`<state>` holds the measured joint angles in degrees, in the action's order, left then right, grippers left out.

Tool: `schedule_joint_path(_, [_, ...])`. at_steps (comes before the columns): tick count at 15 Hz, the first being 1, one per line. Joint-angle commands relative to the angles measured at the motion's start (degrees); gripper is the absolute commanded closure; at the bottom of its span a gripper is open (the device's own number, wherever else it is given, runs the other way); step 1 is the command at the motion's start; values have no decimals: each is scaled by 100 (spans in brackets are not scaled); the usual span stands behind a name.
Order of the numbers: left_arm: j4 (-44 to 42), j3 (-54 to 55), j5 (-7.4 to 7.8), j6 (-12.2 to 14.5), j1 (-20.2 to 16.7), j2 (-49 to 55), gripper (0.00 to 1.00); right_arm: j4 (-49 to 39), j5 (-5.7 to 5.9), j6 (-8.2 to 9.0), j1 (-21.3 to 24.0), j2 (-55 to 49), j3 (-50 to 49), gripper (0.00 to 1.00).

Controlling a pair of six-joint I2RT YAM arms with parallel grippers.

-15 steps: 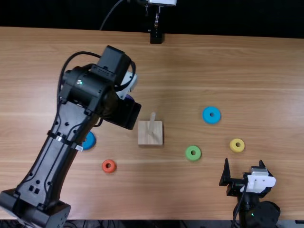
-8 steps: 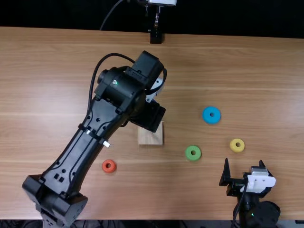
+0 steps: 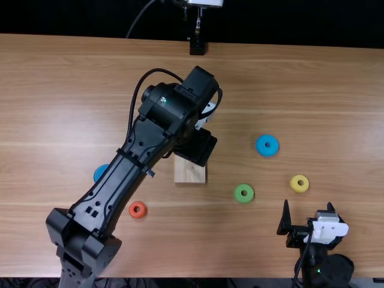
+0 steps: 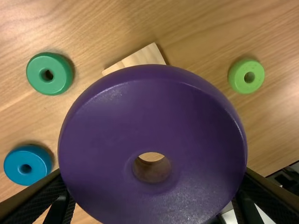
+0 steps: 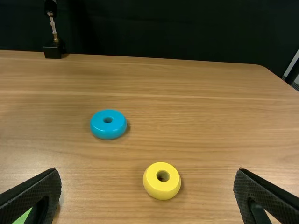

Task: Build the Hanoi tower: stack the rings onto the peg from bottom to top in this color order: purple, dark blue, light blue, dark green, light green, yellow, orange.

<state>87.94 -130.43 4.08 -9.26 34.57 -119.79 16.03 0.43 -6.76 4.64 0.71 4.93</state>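
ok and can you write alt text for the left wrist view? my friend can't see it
A big purple ring held in the left gripper hides most of the wooden base. Around it, a dark green ring, a light green ring and a blue ring lie on the table.

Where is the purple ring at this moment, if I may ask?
In the left wrist view, the purple ring is gripped between the two fingers of the left claw, partly hiding the wooden base beyond it.

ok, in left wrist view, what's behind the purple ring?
A corner of the wooden base juts out; pale wood shows through the hole in the purple ring. Remaining base and peg are covered.
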Motion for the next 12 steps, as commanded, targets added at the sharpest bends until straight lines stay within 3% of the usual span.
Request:
schedule_joint_path(1, [2, -202, 46, -76, 103, -177, 100, 407, 0, 1, 1, -71, -405, 0])
schedule_joint_path(12, [-30, -97, 25, -66, 147, -273, 100, 407, -11, 1, 1, -71, -405, 0])
